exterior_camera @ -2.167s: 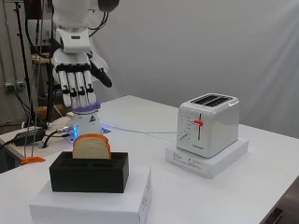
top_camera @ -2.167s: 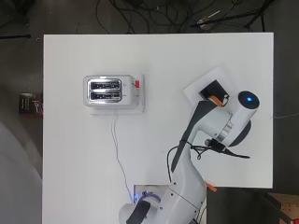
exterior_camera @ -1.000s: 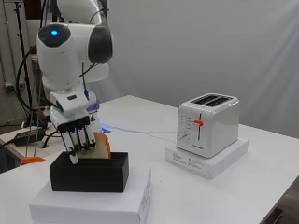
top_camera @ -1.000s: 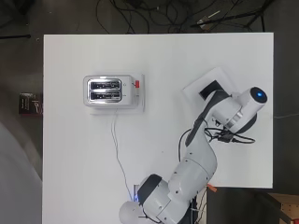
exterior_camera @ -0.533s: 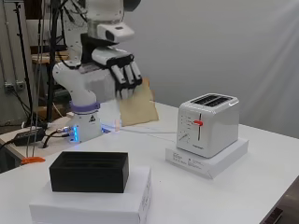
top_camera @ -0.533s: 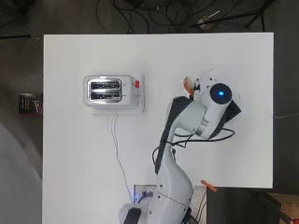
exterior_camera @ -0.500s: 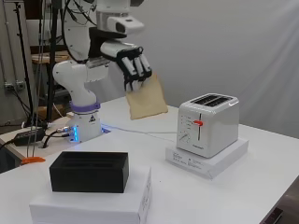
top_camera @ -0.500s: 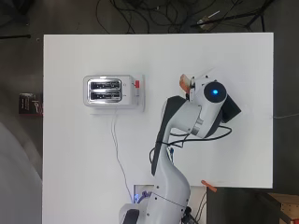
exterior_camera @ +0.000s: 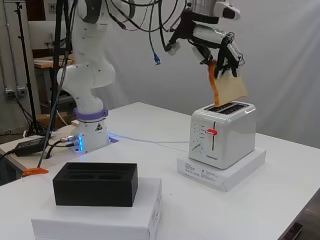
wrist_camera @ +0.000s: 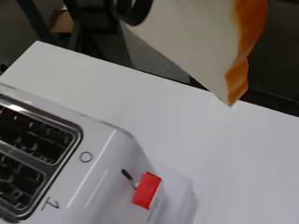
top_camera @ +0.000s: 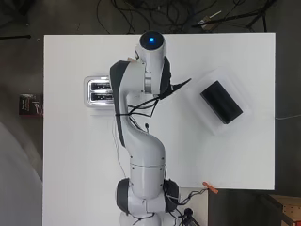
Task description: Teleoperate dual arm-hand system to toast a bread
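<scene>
Black fingers (exterior_camera: 226, 54) pinching bread (exterior_camera: 231, 88) — tilted, above toaster (exterior_camera: 222, 132)

White toaster (exterior_camera: 223, 134) with red lever (exterior_camera: 212, 132); pale bread slice (exterior_camera: 231, 86) with orange crust; black tray (exterior_camera: 96, 183); white counter (exterior_camera: 280, 200).

The overhead camera is looking straight down on the white worktop (top_camera: 70, 155), with the arm's base at the bottom edge. The side camera is looking across the worktop from low and near, the arm standing at its left. The wrist camera is sitting very close, facing down past the bread slice (wrist_camera: 205, 42). All three are sharing the toaster (top_camera: 99, 92) (exterior_camera: 222, 134) (wrist_camera: 60, 158).
</scene>
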You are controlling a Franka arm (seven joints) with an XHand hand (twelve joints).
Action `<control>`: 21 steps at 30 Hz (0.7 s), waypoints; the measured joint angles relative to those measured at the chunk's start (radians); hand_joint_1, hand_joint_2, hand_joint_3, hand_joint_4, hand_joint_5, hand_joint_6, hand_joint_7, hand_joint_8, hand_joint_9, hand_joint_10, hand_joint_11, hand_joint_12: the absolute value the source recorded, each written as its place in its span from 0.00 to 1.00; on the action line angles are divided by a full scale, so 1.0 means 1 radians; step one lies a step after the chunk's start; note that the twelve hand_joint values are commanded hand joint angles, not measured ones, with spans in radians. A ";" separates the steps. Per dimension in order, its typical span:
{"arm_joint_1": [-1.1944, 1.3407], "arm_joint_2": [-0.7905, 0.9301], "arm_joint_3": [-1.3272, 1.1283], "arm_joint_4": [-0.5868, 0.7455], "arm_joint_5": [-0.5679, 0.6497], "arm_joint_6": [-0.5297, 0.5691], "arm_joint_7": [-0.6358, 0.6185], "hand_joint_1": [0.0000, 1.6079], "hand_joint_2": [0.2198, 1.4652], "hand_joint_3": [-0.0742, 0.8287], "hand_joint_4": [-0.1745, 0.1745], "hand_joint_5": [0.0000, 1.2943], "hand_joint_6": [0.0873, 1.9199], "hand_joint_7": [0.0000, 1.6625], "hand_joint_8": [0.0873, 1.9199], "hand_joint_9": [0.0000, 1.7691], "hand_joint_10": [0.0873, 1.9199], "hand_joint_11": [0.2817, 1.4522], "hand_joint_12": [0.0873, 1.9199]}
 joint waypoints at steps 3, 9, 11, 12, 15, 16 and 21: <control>0.019 -0.017 0.065 -0.077 -0.002 -0.014 -0.026 0.77 0.74 0.08 0.00 0.59 0.58 0.67 0.46 0.83 0.00 0.38 0.16; 0.041 -0.089 0.131 -0.298 0.019 0.068 -0.034 0.77 0.74 0.08 0.01 0.60 0.59 0.67 0.45 0.82 0.00 0.39 0.11; 0.047 -0.117 0.153 -0.347 0.036 0.117 -0.044 0.77 0.74 0.08 0.02 0.59 0.60 0.66 0.45 0.81 0.00 0.41 0.09; 0.049 -0.123 0.162 -0.355 0.051 0.131 -0.047 0.77 0.74 0.08 0.01 0.59 0.60 0.66 0.46 0.81 0.00 0.41 0.08; 0.055 -0.137 0.184 -0.360 0.075 0.149 -0.051 0.77 0.75 0.08 0.00 0.57 0.60 0.65 0.48 0.82 0.00 0.42 0.08; 0.058 -0.137 0.191 -0.355 0.073 0.149 -0.047 0.77 0.75 0.08 0.00 0.58 0.60 0.65 0.48 0.82 0.00 0.43 0.08; 0.069 -0.111 0.207 -0.298 0.052 0.143 -0.034 0.77 0.74 0.08 0.00 0.60 0.57 0.66 0.48 0.84 0.00 0.39 0.21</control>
